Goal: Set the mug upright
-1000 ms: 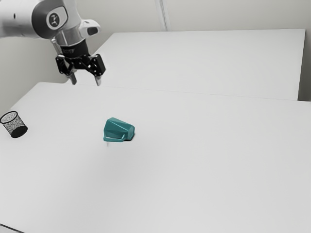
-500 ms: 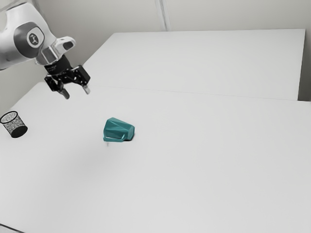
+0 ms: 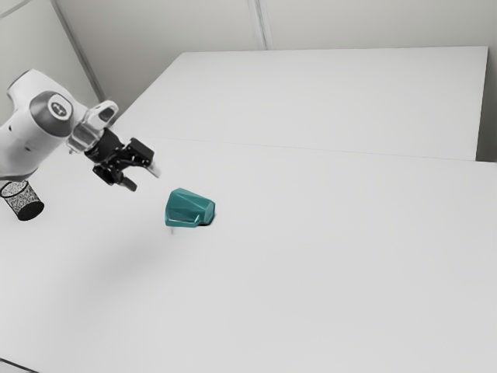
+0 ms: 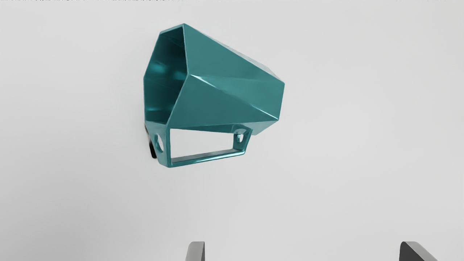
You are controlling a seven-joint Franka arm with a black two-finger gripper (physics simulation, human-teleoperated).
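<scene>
Clearly the mug [image 3: 189, 208] lies on its side on the desk [image 3: 311, 272], the empty fingers [image 4: 196, 252] spread near it, so reaching seems the step in hand, and next they should straddle and grip it for turning base-down.

In the exterior view, a teal faceted mug [image 3: 189, 208] lies sideways on the white table [image 3: 311, 272], the black two-finger end effector [image 3: 143, 177] spread wide at its ten o'clock, a black mesh cylindrical holder [image 3: 29, 210] at nine.
</scene>
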